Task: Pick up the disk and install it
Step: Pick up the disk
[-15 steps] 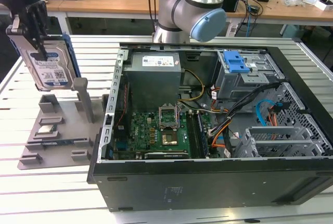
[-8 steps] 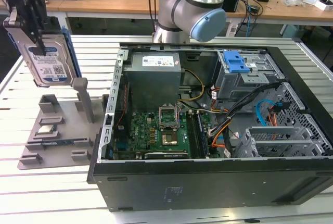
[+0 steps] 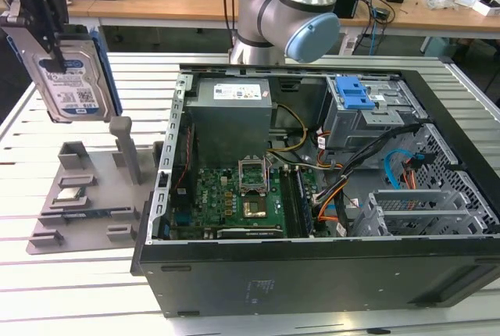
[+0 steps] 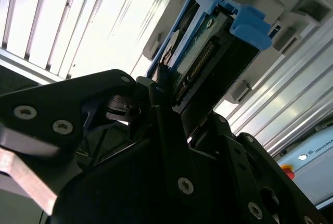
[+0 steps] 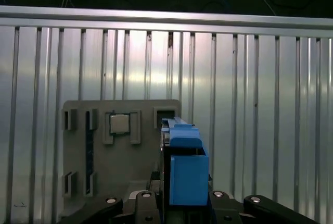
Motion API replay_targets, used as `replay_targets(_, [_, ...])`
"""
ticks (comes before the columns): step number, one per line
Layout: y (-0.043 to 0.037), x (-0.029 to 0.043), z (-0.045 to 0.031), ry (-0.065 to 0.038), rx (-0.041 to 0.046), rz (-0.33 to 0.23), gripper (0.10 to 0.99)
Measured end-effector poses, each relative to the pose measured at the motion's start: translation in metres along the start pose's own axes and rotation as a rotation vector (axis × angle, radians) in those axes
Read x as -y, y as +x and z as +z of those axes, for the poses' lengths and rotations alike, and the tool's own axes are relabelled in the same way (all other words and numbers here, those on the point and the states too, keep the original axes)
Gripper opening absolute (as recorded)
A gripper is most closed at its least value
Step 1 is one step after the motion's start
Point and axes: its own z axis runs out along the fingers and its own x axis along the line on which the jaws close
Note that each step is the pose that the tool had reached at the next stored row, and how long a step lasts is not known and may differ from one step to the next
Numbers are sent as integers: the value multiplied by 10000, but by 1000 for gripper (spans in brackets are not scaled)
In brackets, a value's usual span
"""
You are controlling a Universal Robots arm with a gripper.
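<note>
In the exterior view, the disk is held upright in the air at the view's left, pinched near its top edge by the gripper, whose fingers are pressed against both faces. The labelled face is turned toward the camera and a blue rail runs down the side toward the view's right. The disk is carried above a grey fixture that lies on the slatted table, and it is well apart from the open case at the view's right. A drive cage with a blue latch is seen inside the case, and the arm stands behind it.

In the second wrist view, the disk is seen edge-on, clamped in the gripper, with the table beyond.

In the first wrist view, the blue rail of the disk is seen above the gripper, over an edge of the fixture. A square chip is seated in one fixture pocket.
</note>
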Motion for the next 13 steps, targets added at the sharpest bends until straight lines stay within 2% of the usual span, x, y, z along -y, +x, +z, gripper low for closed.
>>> replay_targets(5, [-3,1,-55,-3,0,2,361])
replay_targets(13, [-4,2,-84,-3,1,1,361])
